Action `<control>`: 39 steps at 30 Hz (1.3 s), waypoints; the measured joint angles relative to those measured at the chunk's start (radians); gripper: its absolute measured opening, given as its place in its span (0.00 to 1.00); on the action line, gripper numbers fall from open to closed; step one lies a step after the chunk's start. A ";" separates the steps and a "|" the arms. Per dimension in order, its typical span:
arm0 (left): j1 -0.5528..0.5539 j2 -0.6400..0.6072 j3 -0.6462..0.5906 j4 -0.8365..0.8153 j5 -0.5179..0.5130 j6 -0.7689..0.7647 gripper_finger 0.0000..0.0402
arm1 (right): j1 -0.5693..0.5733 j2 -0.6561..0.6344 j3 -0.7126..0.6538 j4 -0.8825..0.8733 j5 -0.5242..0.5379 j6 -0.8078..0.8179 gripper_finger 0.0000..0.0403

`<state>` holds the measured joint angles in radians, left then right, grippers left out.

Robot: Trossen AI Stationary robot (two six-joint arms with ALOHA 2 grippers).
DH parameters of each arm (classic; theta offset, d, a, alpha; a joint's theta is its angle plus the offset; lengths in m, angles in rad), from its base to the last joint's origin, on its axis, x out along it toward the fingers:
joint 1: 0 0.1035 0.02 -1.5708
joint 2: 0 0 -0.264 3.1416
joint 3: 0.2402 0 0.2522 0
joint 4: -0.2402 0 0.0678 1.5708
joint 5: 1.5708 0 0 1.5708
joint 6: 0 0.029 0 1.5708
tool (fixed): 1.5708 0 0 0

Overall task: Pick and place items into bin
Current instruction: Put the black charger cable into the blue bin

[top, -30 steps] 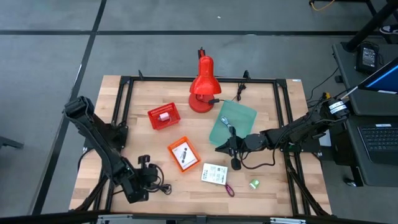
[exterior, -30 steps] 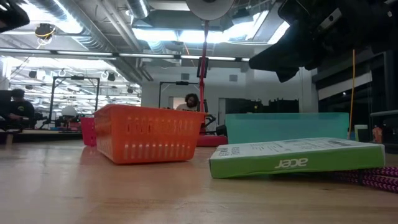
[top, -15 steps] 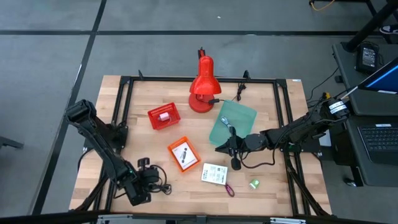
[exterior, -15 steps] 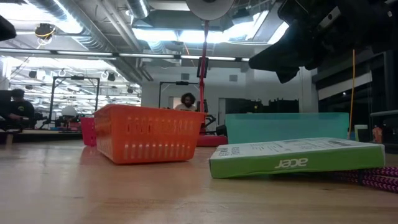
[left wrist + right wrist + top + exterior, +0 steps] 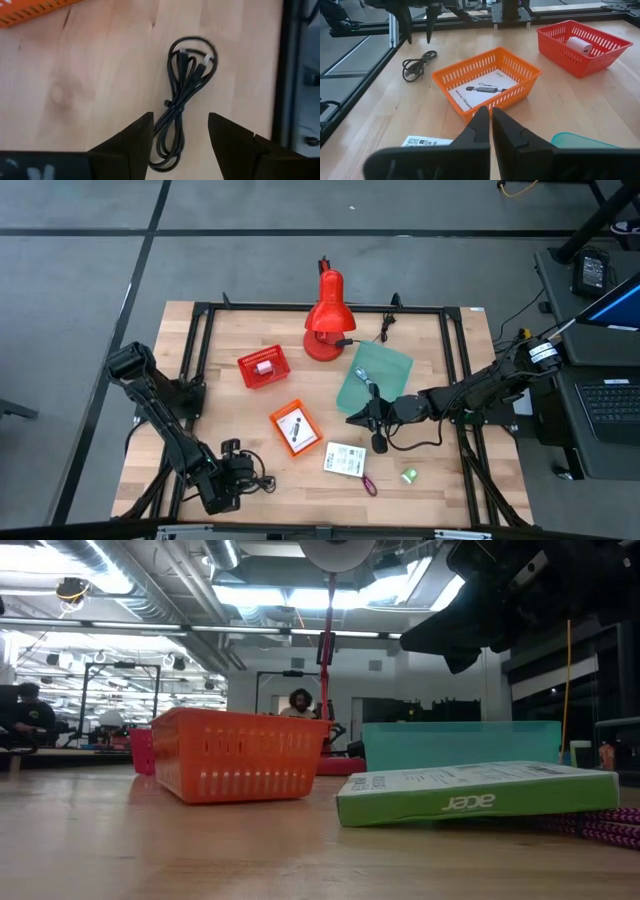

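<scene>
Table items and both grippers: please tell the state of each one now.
left gripper: open, above the cable
black cable: coiled, flat on table
right gripper: shut, empty
orange basket: upright, holds a printed card
red basket: upright, holds a pale item
red lamp: standing

Black cable [image 5: 183, 95] lies coiled in a loose loop flat on the wood at the near left. A white and green box lies flat mid-table, purple strap [image 5: 368, 485] and green piece [image 5: 409, 476] just beside it
</scene>
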<state>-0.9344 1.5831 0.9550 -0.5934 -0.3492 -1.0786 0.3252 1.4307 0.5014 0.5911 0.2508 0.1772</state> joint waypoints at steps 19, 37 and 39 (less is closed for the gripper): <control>-0.001 0.222 0.006 0.057 0.064 0.045 0.45 | 0.000 0.000 0.000 -0.002 0.000 -0.002 0.01; 0.001 0.083 -0.004 -0.019 0.057 0.122 0.06 | 0.000 0.000 0.000 -0.002 0.000 -0.002 0.01; 0.001 0.045 -0.004 -0.060 0.044 0.124 0.06 | 0.000 0.000 0.000 -0.002 0.000 0.000 0.01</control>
<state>-0.9337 1.6284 0.9508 -0.6530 -0.3053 -0.9548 0.3251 1.4310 0.5014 0.5892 0.2508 0.1776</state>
